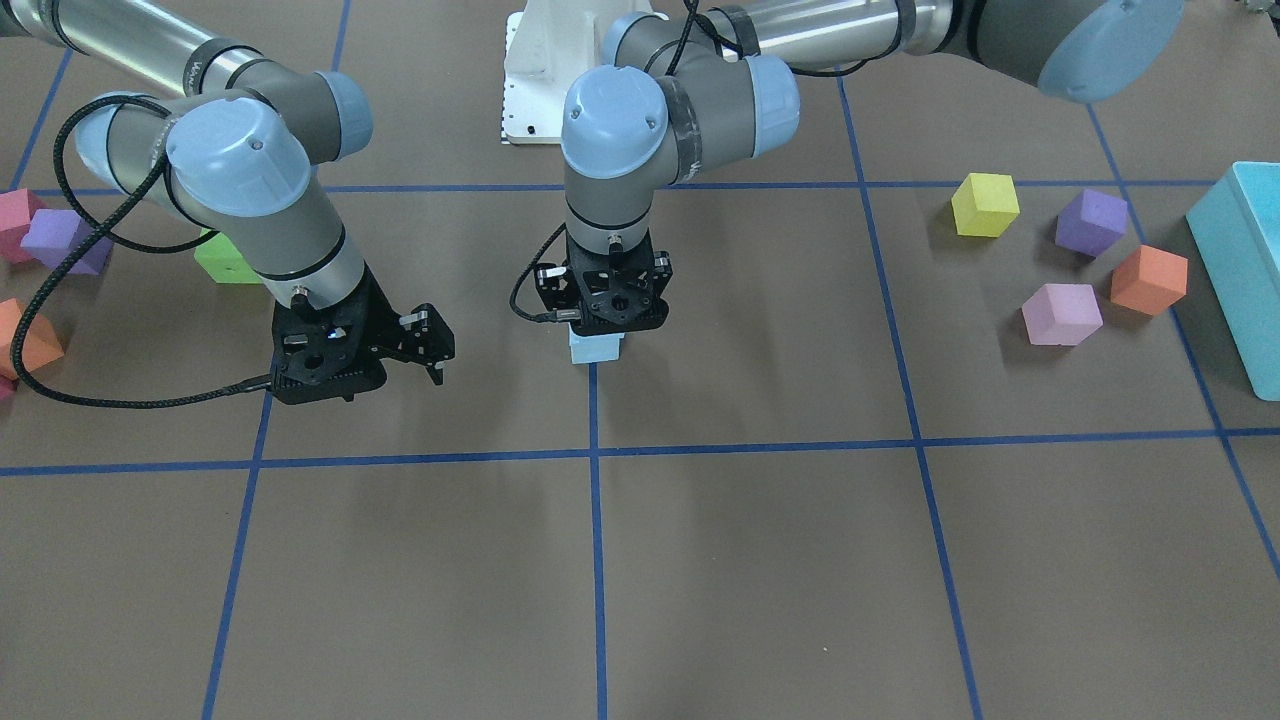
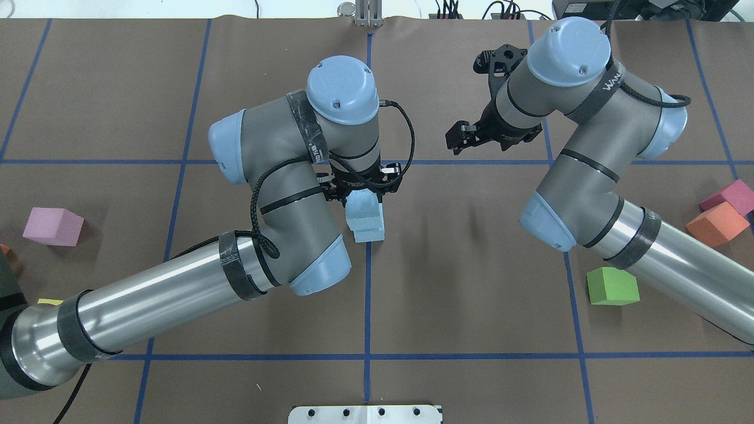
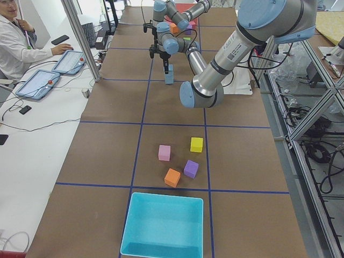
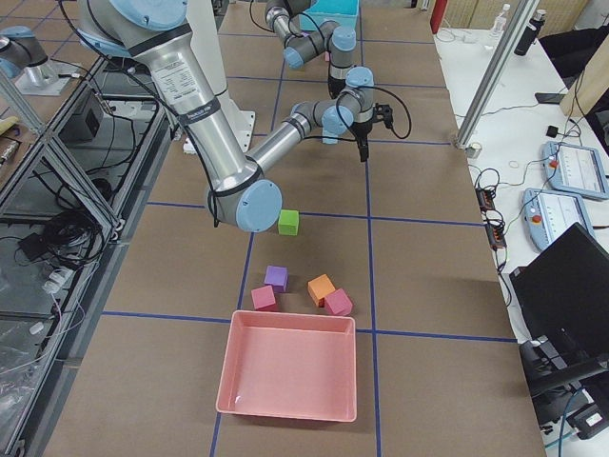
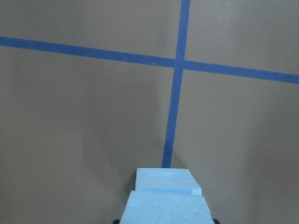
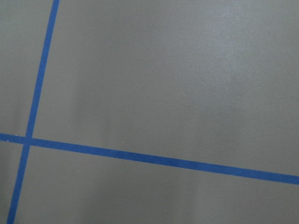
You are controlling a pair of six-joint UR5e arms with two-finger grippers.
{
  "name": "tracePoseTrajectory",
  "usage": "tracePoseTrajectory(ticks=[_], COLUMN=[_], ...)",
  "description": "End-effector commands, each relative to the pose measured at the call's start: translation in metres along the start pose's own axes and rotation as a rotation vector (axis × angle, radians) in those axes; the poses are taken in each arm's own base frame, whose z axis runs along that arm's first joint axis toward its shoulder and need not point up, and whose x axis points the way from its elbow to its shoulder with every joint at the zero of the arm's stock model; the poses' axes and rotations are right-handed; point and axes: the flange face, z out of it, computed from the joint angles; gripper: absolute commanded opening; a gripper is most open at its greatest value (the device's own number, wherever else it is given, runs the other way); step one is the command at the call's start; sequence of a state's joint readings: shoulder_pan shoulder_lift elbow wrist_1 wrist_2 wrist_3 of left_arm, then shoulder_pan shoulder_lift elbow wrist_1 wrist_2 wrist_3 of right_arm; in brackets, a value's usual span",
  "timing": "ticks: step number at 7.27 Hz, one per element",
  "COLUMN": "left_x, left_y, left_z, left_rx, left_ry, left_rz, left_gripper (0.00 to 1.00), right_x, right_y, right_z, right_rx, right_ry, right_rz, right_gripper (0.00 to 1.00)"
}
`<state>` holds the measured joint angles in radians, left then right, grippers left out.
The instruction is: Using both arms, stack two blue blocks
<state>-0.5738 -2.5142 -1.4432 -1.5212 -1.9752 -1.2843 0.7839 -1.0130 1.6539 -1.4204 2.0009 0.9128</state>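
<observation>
One pale blue block is held just above another at the table's middle on a blue tape line. The upper block (image 2: pixel 360 206) is just above the lower block (image 2: pixel 371 233), slightly offset. Both show in the left wrist view, upper (image 5: pixel 163 209) over lower (image 5: pixel 167 179). My left gripper (image 2: pixel 362 194) stands straight above the lower block, shut on the upper block, and in the front-facing view (image 1: pixel 600 335) only part of the pair (image 1: pixel 597 348) shows below it. My right gripper (image 2: pixel 463 136) is open and empty, off to the side above bare table; it also shows in the front-facing view (image 1: pixel 432 350).
On my left are a yellow cube (image 1: pixel 985 204), a purple cube (image 1: pixel 1091 222), an orange cube (image 1: pixel 1148 280), a lilac cube (image 1: pixel 1061 313) and a turquoise bin (image 1: pixel 1245 260). On my right are a green cube (image 2: pixel 612 287), orange, pink and purple cubes, and a pink bin (image 4: pixel 285 376).
</observation>
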Motion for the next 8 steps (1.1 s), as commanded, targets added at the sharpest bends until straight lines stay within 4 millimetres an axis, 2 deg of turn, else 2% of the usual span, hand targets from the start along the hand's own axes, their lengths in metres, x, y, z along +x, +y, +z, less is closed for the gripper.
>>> tracePoseTrajectory(ticks=[1,3,5,6,7,8], left_x=[-0.002,-0.002,-0.011,-0.037,-0.078,-0.123], left_y=[0.000,0.001,-0.010,-0.017,-0.032,-0.042], left_z=[-0.008,-0.017,-0.041,-0.055,-0.071,-0.080], left_rx=[0.028,0.034,0.052,0.029,0.012,0.021], left_ry=[0.008,0.020,0.047,0.073,0.095,0.093], left_rz=[0.006,0.011,0.005,0.024,0.044,0.070], left_gripper=[0.99,0.99,0.99,0.99,0.99,0.99], right_x=[0.001,0.000,0.007,0.018,0.034,0.056], right_y=[0.000,0.000,-0.002,-0.002,0.003,-0.002], right_z=[0.001,-0.001,0.000,-0.003,-0.014,-0.025], right_rx=[0.000,0.005,0.027,0.041,0.051,0.053], right_ry=[0.003,0.002,0.026,0.037,0.033,0.037], right_rz=[0.001,-0.001,0.009,0.013,0.002,-0.061], right_gripper=[1.00,1.00,1.00,1.00,1.00,1.00])
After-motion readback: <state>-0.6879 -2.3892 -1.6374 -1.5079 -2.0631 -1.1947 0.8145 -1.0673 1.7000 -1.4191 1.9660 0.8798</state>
